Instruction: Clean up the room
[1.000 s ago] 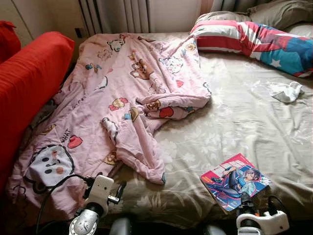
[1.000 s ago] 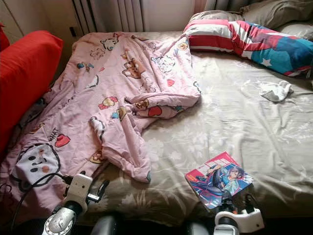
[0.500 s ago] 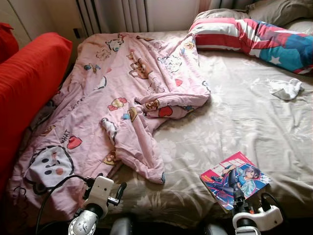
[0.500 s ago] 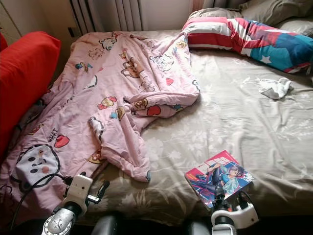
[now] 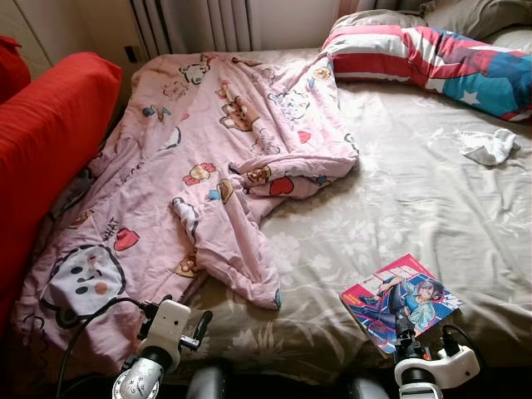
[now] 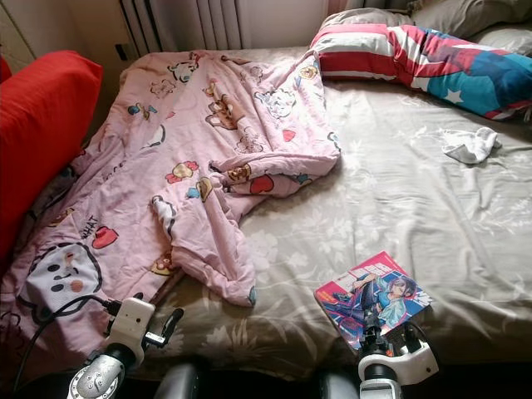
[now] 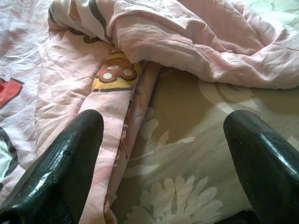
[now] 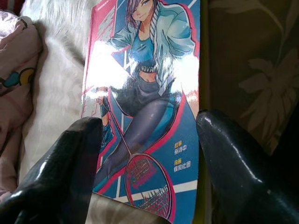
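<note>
On bed (image 5: 432,199): pink blanket (image 5: 208,166), book (image 5: 401,301).

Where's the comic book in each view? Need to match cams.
Left eye view: comic book lies low and right on the tan sheet, just ahead of the right hand.
Right eye view: same spot, lower centre-right.
Left wrist view: not in it; the pink blanket and sheet are there.
Right wrist view: the cover lies between and beyond the open fingers.
Shared landmark: the pink blanket's hanging tip.
</note>
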{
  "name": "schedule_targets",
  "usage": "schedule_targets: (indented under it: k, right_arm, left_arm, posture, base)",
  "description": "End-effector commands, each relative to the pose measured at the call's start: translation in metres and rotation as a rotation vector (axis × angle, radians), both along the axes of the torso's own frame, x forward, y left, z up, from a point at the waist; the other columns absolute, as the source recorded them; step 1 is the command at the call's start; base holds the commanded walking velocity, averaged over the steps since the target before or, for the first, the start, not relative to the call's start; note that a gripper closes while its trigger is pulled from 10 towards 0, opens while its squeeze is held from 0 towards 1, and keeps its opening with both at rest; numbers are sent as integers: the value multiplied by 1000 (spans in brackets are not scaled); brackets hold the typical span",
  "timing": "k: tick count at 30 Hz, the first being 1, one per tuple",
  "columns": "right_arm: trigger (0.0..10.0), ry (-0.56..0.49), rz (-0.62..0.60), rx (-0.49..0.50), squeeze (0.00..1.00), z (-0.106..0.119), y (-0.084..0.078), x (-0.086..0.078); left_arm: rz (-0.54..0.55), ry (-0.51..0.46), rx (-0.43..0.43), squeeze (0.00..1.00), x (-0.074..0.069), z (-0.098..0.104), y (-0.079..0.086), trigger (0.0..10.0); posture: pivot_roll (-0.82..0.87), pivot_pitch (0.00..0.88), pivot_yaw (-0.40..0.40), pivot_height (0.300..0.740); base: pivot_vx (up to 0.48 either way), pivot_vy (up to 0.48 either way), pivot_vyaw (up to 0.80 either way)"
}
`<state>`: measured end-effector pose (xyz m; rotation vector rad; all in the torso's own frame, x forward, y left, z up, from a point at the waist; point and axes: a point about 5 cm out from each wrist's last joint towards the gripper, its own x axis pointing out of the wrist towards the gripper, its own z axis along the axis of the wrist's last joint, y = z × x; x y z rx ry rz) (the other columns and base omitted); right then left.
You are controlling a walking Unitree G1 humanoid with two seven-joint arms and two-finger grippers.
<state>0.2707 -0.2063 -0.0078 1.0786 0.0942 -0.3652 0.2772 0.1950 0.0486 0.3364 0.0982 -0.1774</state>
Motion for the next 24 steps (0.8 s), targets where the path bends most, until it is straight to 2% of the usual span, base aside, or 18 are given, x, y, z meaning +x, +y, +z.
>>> schedule_targets:
  k: [1,9,12,24]
  right_arm:
    - [10000,13,-9,11,0,-5,2,-5]
    - [10000,-7,-4,2,0,-3,3,-4]
    - [10000,-64,-16,16,0,4,3,2]
    - [10000,-41,-23,60,0,7,4,11]
  left_arm:
    - [1,43,18,0,-7,-8,5,10000]
    - [0,49,23,0,-9,-9,5,10000]
    - [1,52,27,0,-9,-9,6,10000]
    - [0,58,32,0,-9,-9,5,10000]
  posture:
    - [73,233,66,556]
    - [75,233,69,551]
    - [78,231,71,551]
    - [80,231,75,551]
  base:
    - [0,0,0]
    - [0,0,0]
    - [0,0,0]
    - [0,0,0]
